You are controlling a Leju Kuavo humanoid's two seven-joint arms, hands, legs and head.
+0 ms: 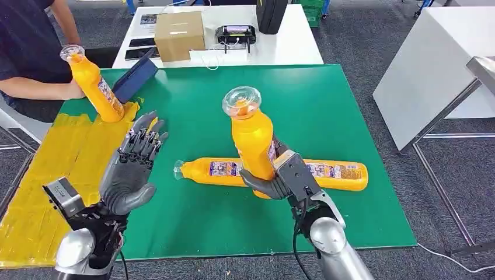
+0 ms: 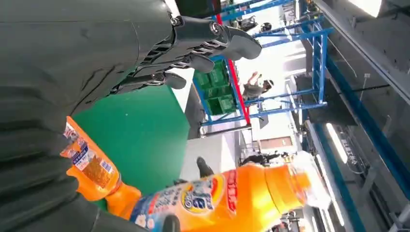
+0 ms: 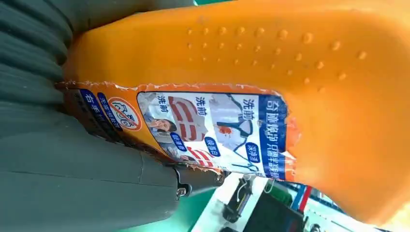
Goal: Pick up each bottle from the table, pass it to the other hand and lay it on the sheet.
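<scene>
person: seated at 10 o'clock of the table, arm [image 1: 35, 87] resting by the sheet's far end
sheet [image 1: 52, 175]: yellow, laid over the 9 o'clock edge of the green mat [image 1: 327, 105]
far bottle [image 1: 93, 84]: orange, clear cap up, standing on the sheet's 12 o'clock end, just beside the person's arm
tablet [image 1: 135, 76]: dark, propped at 1 o'clock of the far bottle
my left hand [image 1: 131, 166]: palm up, fingers apart and straight, holding nothing; over the mat's edge next to the sheet, at 9 o'clock of the held bottle, well apart from it
two flat bottles [image 1: 335, 174]: orange, lying end to end on the mat, caps toward 9 o'clock; their row crosses behind the held bottle
held bottle [image 1: 252, 140]: orange, upright, clear cap on top, lifted near mat centre; label faces my wrist camera [image 3: 212, 130]
my right hand [image 1: 280, 178]: fingers clamped round the held bottle's lower body, thumb wrapped across the front
box [image 1: 179, 35]: cardboard, on the white table [image 1: 292, 46] at 12 o'clock past the mat
device [image 1: 235, 34]: black, with cable, at 3 o'clock of the box
</scene>
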